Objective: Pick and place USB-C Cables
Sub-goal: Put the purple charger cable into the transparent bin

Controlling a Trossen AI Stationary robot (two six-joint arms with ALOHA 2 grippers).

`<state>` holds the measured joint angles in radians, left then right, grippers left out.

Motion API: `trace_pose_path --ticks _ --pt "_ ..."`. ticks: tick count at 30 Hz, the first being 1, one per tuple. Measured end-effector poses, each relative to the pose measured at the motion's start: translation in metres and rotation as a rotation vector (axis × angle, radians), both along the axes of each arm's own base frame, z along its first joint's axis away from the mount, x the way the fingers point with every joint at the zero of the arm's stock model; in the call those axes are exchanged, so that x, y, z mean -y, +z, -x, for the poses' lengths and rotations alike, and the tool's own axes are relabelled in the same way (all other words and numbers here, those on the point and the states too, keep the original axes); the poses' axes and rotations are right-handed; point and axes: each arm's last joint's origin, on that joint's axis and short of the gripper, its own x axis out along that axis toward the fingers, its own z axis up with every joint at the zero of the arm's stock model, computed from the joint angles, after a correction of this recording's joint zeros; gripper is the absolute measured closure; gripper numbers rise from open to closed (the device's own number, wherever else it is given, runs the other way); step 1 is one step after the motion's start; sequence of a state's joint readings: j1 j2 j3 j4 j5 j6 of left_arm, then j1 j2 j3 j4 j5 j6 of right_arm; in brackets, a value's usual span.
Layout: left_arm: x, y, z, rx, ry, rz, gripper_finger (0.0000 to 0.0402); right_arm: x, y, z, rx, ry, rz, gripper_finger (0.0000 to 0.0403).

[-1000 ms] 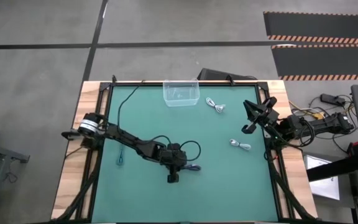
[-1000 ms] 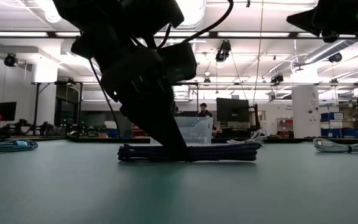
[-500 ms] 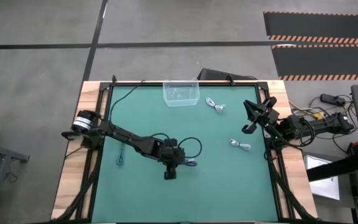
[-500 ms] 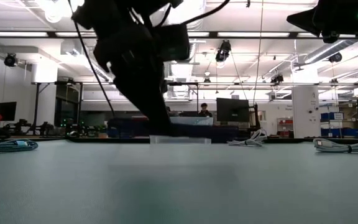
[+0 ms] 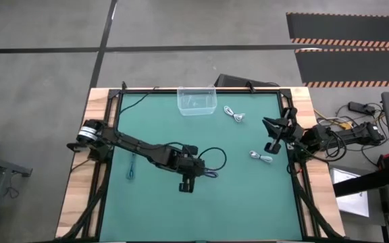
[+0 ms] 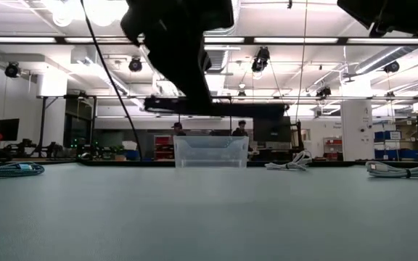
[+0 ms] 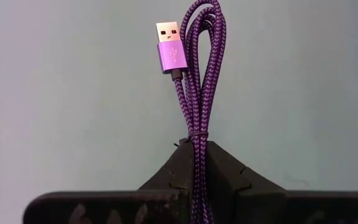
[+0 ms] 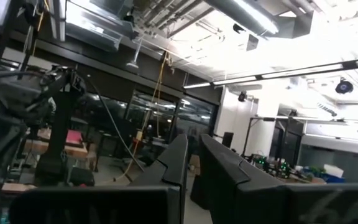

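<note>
My left gripper [image 5: 193, 174] hovers over the mat's middle, shut on a purple braided USB cable bundle [image 7: 199, 74], which has a purple plug [image 7: 168, 47]. In the low view the bundle [image 6: 223, 109] hangs well above the table. A teal cable [image 5: 132, 167] lies flat on the mat at the left. Two white cables [image 5: 234, 114] [image 5: 261, 157] lie flat at the right. My right gripper [image 5: 272, 133] waits by the table's right edge, raised, its fingers [image 8: 178, 155] shut on nothing. My left gripper pinches the bundle between its two fingers, close to the thin tie [image 7: 197, 135] that binds it about midway along. The fingers slant down from the table's left, and the bundle passes through the gap between them. It hangs roughly level, lifted clear of the table.
A clear plastic container [image 5: 196, 100] stands at the mat's far edge, also seen in the low view [image 6: 210, 151]. The black frame rails [image 5: 113, 115] run along the mat's sides. People stand in the room behind the table.
My left gripper has risen straight up from the mat, rolling and tipping its wrist, still shut on the purple bundle. The bundle lay on the table a second ago and now hangs level, clear above it. My right gripper has turned a little in place.
</note>
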<state>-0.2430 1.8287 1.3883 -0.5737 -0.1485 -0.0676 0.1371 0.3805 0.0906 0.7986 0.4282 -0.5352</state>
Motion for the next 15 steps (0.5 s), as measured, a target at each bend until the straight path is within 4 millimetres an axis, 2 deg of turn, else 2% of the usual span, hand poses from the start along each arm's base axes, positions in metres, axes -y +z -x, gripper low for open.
trace_pose_path --ticks 6,15 --pt "-0.005 0.019 -0.005 0.012 -0.021 -0.058 0.0395 0.0 0.0 0.0 0.001 0.001 0.001 0.0371" --pt "-0.02 0.035 -0.008 0.004 -0.013 -0.142 0.0395 0.0 0.0 0.0 0.0 0.0 0.001 0.0371"
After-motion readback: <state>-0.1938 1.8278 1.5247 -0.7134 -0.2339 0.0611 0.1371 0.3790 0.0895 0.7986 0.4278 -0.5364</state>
